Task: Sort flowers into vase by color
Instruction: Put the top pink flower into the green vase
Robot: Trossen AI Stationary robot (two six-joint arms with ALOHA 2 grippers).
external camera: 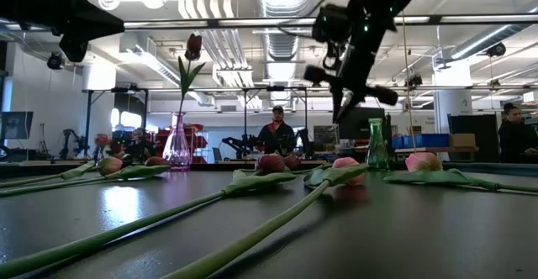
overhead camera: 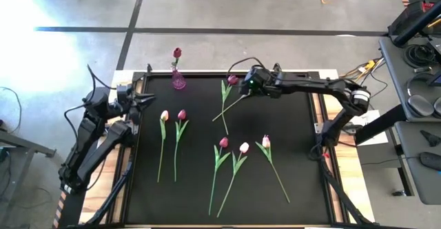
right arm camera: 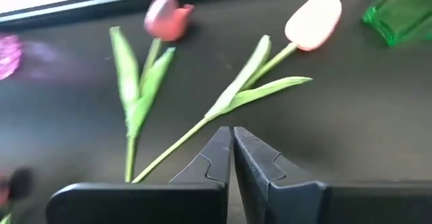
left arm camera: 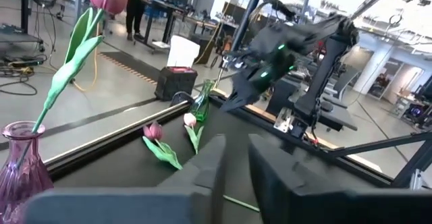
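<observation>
A purple vase (overhead camera: 178, 79) at the mat's far left holds one magenta tulip (overhead camera: 177, 52) upright by its stem. A green vase (external camera: 377, 144) stands at the far side, also in the right wrist view (right arm camera: 401, 11). My right gripper (right arm camera: 233, 140) is shut and empty. It hangs above the mat (external camera: 340, 107) over the stem of a pale tulip (right arm camera: 312, 20), which lies beside a magenta tulip (right arm camera: 164, 16). Several more tulips lie flat on the mat, such as a pale one (overhead camera: 164, 116) and a magenta one (overhead camera: 182, 114). My left gripper (left arm camera: 236, 163) waits at the left edge, slightly open and empty.
Three tulips lie near the mat's middle: magenta (overhead camera: 223, 143), pale (overhead camera: 244, 147) and pale pink (overhead camera: 266, 141). The black mat (overhead camera: 296, 160) has bare room at the right and near sides. People stand in the room behind the table (external camera: 276, 132).
</observation>
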